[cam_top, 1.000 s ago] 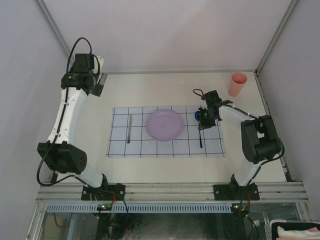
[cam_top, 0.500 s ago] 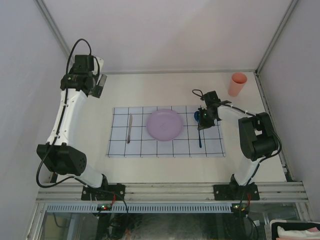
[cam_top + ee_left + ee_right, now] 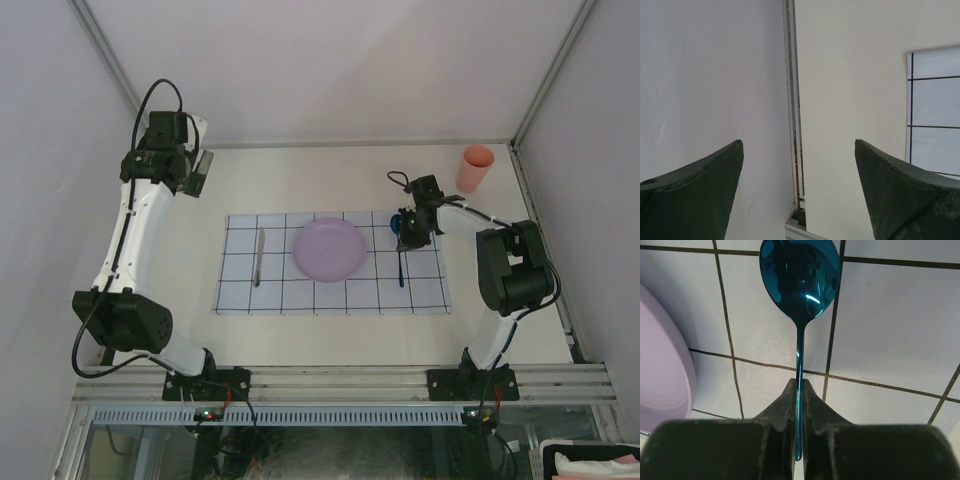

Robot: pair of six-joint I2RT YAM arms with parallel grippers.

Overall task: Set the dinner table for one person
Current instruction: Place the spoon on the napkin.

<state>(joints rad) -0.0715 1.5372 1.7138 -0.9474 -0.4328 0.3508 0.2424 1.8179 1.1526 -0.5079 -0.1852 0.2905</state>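
The near strip of the table (image 3: 300, 330) is bare. Behind it, in the middle of the table, lies the cloth (image 3: 240, 295), and the setting on it looks nearly complete. A silver piece (image 3: 258, 257), probably a knife though it is too small to be sure, lies left of the plate (image 3: 328, 249). The plate sits in the centre of the cloth. Right of the plate is the blue spoon (image 3: 401, 268), parallel to the silver piece, its bowl toward the far side.

The right gripper (image 3: 797, 390) has its jaws closed tight on the thin handle of the spoon, just behind the bowl. I cannot tell whether the spoon already rests on the cloth or hangs just above it. In my judgement this step is almost finished and only the release is left.

Farther back, the left gripper (image 3: 203, 170) hovers over the far left of the table with its jaws wide apart and nothing between them. The cup (image 3: 475, 168) stands upright in the far right corner, well apart from the cloth. Bringing it beside the plate is probably what remains.
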